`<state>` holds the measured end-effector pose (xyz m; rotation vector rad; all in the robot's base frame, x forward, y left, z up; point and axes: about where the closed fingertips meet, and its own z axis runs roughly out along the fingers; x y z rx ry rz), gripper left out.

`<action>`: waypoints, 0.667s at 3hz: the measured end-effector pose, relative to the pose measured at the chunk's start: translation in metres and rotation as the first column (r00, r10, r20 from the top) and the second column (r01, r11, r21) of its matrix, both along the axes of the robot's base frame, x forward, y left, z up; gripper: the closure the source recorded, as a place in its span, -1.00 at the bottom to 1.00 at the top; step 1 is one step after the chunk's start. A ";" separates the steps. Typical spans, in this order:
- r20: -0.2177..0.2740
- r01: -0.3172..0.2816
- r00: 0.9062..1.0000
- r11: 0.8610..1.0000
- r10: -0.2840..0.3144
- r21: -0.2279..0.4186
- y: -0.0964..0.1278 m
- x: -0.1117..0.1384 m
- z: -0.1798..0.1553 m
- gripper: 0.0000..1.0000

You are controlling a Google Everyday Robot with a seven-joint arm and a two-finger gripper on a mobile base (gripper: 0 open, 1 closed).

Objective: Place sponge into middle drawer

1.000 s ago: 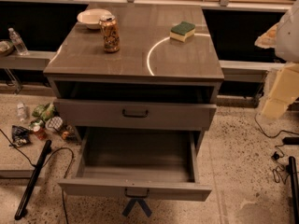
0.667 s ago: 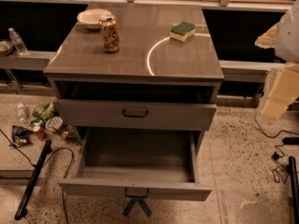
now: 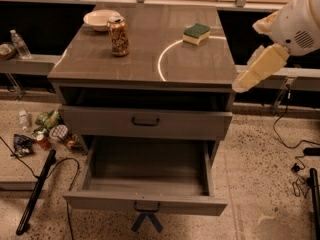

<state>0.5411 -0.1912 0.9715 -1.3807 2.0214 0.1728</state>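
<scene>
The sponge [image 3: 196, 33], pale yellow foam with a dark green top, lies on the cabinet top at the back right. The middle drawer [image 3: 145, 204] is the lower one; it is pulled out and its inside is bare. The upper drawer [image 3: 145, 122] is pushed in. My gripper [image 3: 247, 57] hangs in the air off the cabinet's right side, to the right of the sponge and a little nearer than it. Its pale fingers [image 3: 257, 68] are spread and hold nothing.
An orange patterned can [image 3: 118, 35] and a white bowl [image 3: 101, 19] stand on the cabinet top [image 3: 145, 64] at the back left. Bottles and wrappers [image 3: 47, 131] lie on the floor at the left. Cables [image 3: 292, 144] run across the floor at the right.
My gripper has moved to the left, closer to the cabinet's right edge. The sponge, the can and both drawers have not moved.
</scene>
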 end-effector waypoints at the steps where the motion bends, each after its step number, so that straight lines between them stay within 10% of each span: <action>1: 0.114 0.004 0.993 0.985 -0.025 0.175 0.006 0.059 -0.007 -1.00; 2: 0.163 0.034 0.984 0.979 -0.068 0.203 0.004 0.079 -0.004 -1.00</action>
